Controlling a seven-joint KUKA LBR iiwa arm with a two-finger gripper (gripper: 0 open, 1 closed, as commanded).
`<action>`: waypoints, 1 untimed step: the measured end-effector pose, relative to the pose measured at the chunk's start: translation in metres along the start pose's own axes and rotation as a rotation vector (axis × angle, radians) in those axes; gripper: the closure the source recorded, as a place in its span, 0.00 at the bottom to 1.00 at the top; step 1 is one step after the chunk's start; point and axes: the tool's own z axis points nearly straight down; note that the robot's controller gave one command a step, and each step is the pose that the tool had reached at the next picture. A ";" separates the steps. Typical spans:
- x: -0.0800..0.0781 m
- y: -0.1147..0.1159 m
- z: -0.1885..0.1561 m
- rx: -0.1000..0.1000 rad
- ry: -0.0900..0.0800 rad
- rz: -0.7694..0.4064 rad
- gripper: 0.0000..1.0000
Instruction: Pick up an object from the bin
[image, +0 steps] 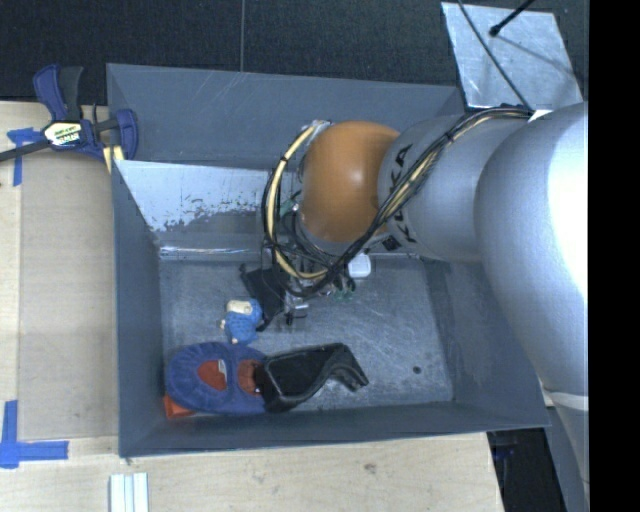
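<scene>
— Which thing is nearest the grasp?

— A small blue lump with a cream tip (240, 321) is lying on the bin floor just left of the fingers (293, 306), apparently apart from them. Nothing is showing between them.

— Are they spread or pressed together?

— I cannot tell; the orange wrist cover (340, 180) and its cables are crowding them.

— What else is lying close?

— A black curved piece (305, 372) and a blue cap-like cloth thing with orange-red patches (212, 380) are touching each other, nearer the front wall than the fingers.

— How far along is it?

— The arm is reaching down into the grey bin (140, 330). By my judgement, the grasp and lift are both not yet done.
</scene>
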 end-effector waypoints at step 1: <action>-0.001 0.000 -0.002 0.000 -0.004 0.001 1.00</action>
